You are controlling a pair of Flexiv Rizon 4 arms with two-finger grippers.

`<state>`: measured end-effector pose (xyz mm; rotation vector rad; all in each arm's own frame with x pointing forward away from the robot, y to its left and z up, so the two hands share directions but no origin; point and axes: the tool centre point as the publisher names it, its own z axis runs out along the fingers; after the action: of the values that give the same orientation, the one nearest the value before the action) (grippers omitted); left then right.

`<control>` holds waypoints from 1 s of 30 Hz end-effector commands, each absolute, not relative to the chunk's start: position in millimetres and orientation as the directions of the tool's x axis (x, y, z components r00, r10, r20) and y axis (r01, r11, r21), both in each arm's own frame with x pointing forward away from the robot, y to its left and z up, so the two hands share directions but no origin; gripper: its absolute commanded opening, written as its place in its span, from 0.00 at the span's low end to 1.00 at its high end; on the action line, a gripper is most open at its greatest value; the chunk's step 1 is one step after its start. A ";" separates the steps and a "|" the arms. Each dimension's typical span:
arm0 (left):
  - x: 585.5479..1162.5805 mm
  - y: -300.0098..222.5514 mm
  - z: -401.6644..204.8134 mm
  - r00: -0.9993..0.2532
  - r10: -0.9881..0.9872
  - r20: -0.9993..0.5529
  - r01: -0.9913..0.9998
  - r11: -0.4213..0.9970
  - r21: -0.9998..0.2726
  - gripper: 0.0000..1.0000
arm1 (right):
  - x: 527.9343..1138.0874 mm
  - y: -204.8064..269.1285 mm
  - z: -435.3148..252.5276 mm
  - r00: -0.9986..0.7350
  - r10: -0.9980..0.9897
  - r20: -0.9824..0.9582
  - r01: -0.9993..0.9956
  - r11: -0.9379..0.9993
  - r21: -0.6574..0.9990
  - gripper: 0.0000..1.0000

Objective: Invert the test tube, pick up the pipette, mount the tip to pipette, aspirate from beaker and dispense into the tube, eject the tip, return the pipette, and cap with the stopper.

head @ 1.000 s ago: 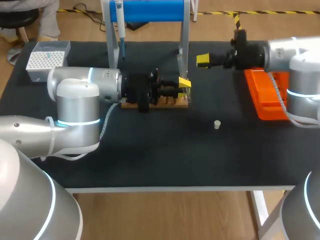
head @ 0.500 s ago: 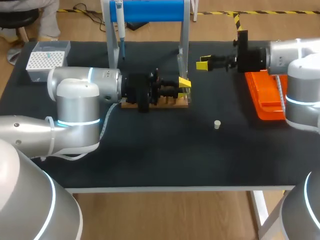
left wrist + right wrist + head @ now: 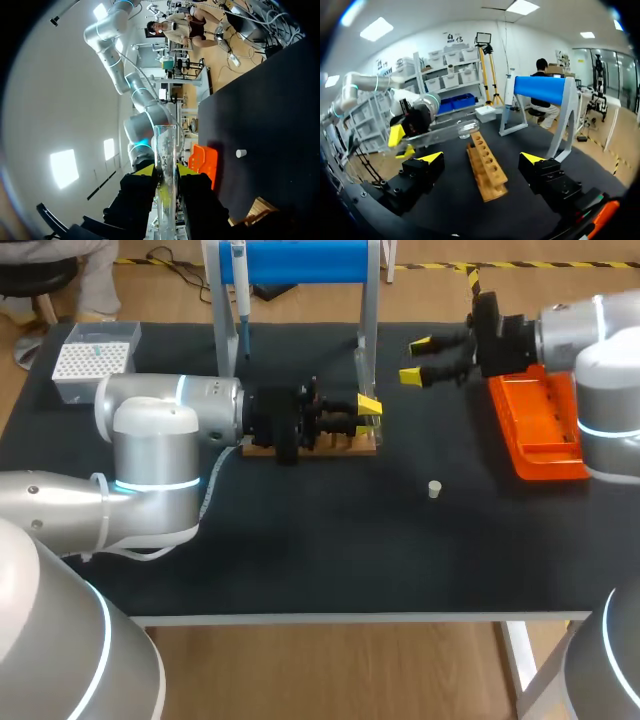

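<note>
My left gripper point(image 3: 367, 410) is shut on a clear test tube point(image 3: 375, 422) just above the right end of the wooden rack point(image 3: 345, 446). In the left wrist view the tube point(image 3: 165, 165) stands out between the yellow tips of the gripper point(image 3: 165, 171). My right gripper point(image 3: 415, 359) hangs open and empty right of the stand. In the right wrist view this gripper point(image 3: 482, 159) faces the rack point(image 3: 487, 169), and the tube point(image 3: 442, 131) lies level in my left gripper point(image 3: 401, 141). The pipette point(image 3: 240, 295) hangs on the stand. A small white stopper point(image 3: 434, 489) lies on the mat.
A blue-barred stand point(image 3: 300, 260) rises behind the rack. The tip box point(image 3: 95, 358) sits at the back left. An orange tray point(image 3: 540, 425) lies at the right, under my right arm. The dark mat point(image 3: 330, 550) covers the table's front.
My right gripper has rolled, so that its yellow tips now stand one above the other, and has drawn slightly to the right. The left arm and the tube have kept still.
</note>
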<state>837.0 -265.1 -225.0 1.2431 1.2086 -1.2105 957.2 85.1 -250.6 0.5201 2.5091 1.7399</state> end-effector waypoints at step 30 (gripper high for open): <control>837.7 -266.0 -226.1 0.010 0.016 -1.000 1.000 -0.022 0.009 0.00 | 932.5 129.5 -335.8 -0.910 0.412 -0.054 0.156 0.460 0.874 1.00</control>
<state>837.0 -265.2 -225.0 1.2431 1.2087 -1.2107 923.3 123.0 -331.9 0.4879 2.4347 1.4393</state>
